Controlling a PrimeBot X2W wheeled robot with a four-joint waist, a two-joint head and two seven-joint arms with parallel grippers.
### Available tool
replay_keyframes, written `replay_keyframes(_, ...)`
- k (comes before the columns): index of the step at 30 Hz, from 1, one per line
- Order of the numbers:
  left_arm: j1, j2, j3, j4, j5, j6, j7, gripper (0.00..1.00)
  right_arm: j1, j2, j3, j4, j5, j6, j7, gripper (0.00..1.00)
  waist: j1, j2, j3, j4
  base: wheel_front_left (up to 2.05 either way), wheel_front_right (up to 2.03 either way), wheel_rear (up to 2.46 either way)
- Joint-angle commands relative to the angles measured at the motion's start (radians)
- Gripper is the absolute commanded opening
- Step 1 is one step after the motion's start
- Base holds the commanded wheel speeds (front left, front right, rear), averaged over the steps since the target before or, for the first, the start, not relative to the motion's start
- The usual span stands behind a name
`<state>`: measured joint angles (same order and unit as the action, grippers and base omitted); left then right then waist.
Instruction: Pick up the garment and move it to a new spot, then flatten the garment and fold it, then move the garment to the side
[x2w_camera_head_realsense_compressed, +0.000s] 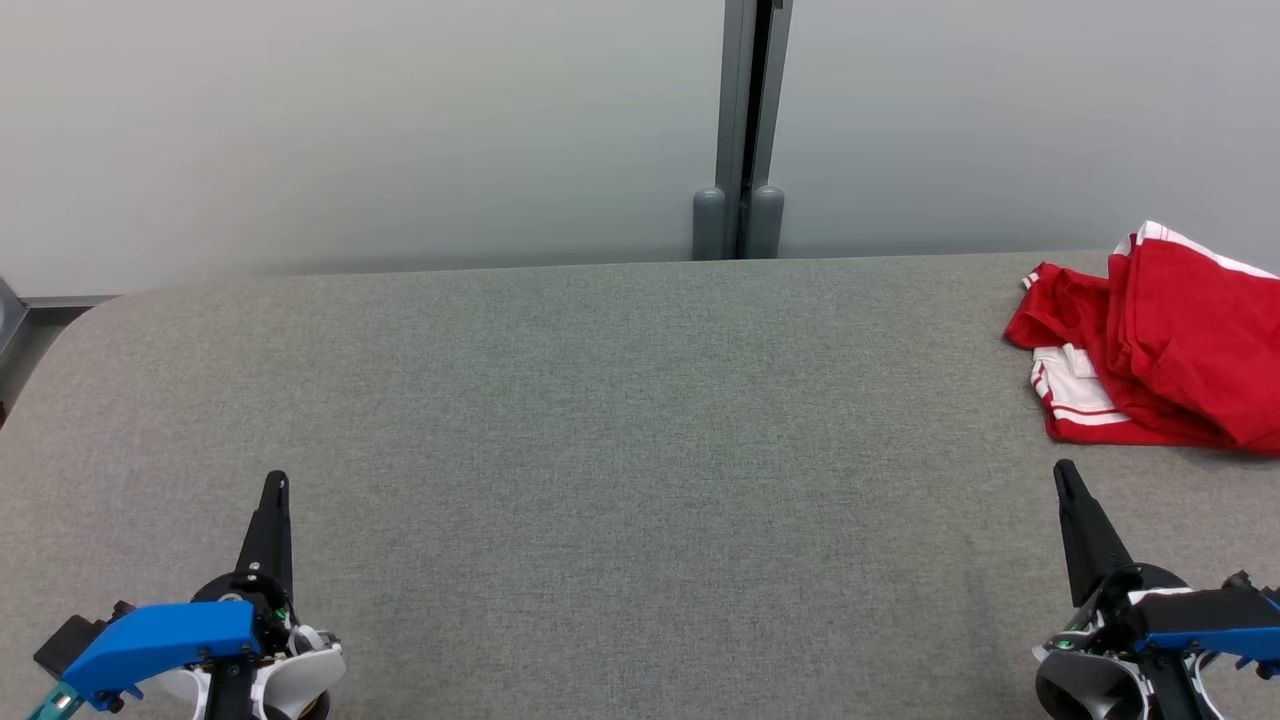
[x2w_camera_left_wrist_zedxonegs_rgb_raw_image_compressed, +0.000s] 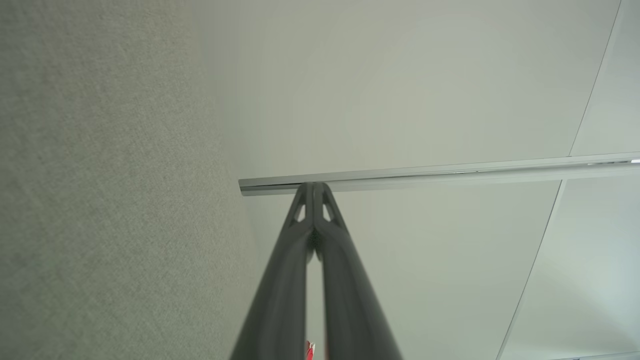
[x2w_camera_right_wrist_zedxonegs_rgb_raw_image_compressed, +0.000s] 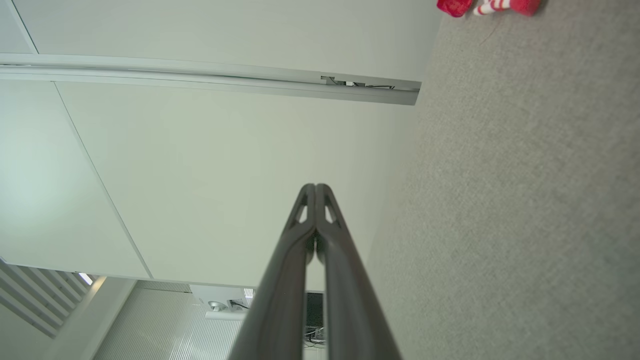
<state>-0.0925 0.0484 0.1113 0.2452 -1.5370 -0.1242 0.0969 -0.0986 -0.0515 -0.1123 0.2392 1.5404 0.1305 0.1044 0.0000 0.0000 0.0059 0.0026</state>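
The red garment (x2w_camera_head_realsense_compressed: 1160, 350), trimmed with white stripes, lay in a loose, rumpled heap at the far right end of the grey, cloth-covered counter (x2w_camera_head_realsense_compressed: 600, 420), and the edge of the head view cut it off. Nearest to it was the right gripper (x2w_camera_head_realsense_compressed: 1065, 470), low over the counter on the near side of the garment and clear of it, its two dark fingers (x2w_camera_right_wrist_zedxonegs_rgb_raw_image_compressed: 300, 235) pressed together tip to tip and empty. The left gripper (x2w_camera_head_realsense_compressed: 276, 482) sat well apart, at the opposite near corner, its fingers (x2w_camera_left_wrist_zedxonegs_rgb_raw_image_compressed: 300, 235) likewise closed on themselves. Behind the counter stood a pale wall (x2w_camera_head_realsense_compressed: 350, 120), split by a grey upright post (x2w_camera_head_realsense_compressed: 745, 120).
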Motion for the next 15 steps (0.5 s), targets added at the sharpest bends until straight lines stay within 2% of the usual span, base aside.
replay_keyframes(1,-0.018,0.003,0.002,-0.001,-0.025,-0.01,0.008,0.0,-0.013,0.002,-0.003,0.002,0.025,0.0,0.005,0.0,0.0,0.0,-0.001,-0.001,0.0,0.0,0.0)
replay_keyframes(10,-0.023,0.003,0.004,0.001,-0.082,-0.011,0.022,0.0,-0.017,0.002,-0.003,0.008,0.078,0.0,0.012,0.0,0.0,0.0,-0.003,-0.003,0.0,0.0,0.0)
replay_keyframes(15,-0.022,0.003,0.004,0.001,-0.077,-0.011,0.021,0.0,-0.017,0.002,-0.003,0.008,0.073,0.0,0.012,0.0,0.0,0.0,-0.003,-0.003,0.0,0.0,0.0)
